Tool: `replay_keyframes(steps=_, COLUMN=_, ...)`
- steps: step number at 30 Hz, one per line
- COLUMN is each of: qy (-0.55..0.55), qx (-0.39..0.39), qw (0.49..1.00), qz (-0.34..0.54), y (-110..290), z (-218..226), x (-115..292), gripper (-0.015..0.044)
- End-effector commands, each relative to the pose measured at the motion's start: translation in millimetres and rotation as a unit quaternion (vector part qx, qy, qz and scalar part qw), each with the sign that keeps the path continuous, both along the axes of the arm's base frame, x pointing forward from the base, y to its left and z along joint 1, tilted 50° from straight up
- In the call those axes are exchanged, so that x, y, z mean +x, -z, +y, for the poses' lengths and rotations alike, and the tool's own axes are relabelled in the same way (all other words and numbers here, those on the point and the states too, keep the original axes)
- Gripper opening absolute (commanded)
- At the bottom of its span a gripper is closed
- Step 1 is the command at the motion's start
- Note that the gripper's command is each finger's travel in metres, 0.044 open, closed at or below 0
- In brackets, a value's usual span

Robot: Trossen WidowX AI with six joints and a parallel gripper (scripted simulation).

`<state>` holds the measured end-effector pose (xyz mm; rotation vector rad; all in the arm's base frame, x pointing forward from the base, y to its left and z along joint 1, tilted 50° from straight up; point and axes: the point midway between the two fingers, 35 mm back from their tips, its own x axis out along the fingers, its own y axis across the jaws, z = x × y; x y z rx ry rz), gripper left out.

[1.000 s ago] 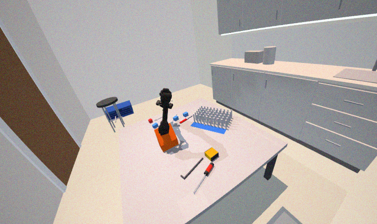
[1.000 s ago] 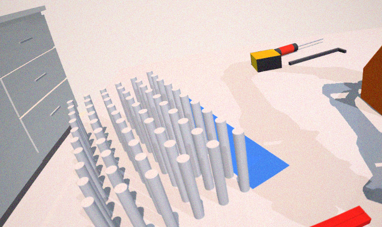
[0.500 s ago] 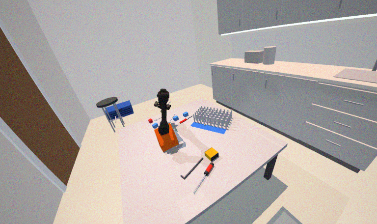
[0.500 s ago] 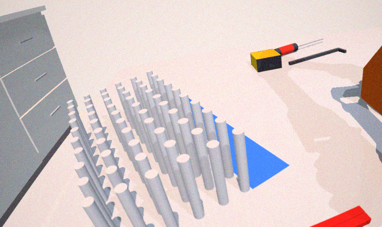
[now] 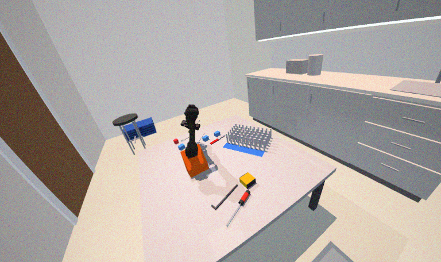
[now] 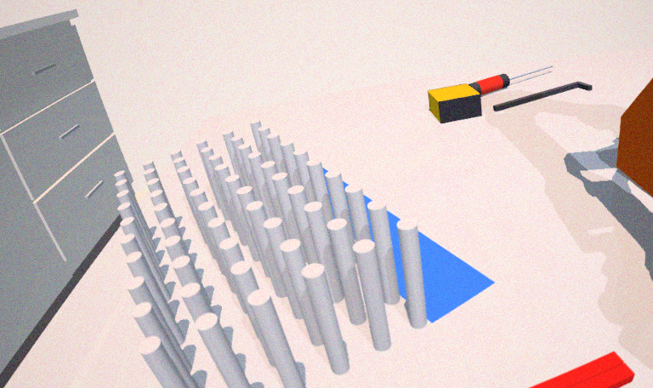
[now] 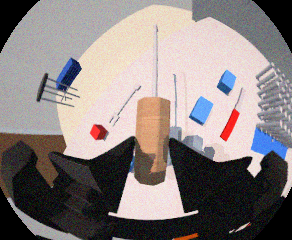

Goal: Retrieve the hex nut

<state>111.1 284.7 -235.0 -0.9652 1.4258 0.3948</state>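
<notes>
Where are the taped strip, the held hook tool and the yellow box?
taped strip (image 6: 447,273), exterior view, bare blue corner.
hook tool (image 7: 153,135), wrist view, wooden handle.
yellow box (image 5: 247,179), top view, yellow top face.

No text, label, brand, number or sign can be read in any of the three views. Every surface that shows is plain and unmarked.
</notes>
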Motion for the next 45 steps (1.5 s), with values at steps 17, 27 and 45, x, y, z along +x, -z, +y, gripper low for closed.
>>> replay_keyframes(steps=17, qy=-0.003, qx=-0.001, qw=1.000, qz=-0.001, y=21.0, z=-17.1, x=5.6, gripper=0.0000)
replay_keyframes(steps=27, qy=-0.003, qx=-0.001, qw=1.000, qz=-0.001, y=30.1, z=-25.7, x=7.9, gripper=0.0000)
replay_keyframes(steps=45, qy=-0.003, qx=-0.001, qw=1.000, qz=-0.002, y=45.6, z=-41.9, x=11.1, gripper=0.0000)
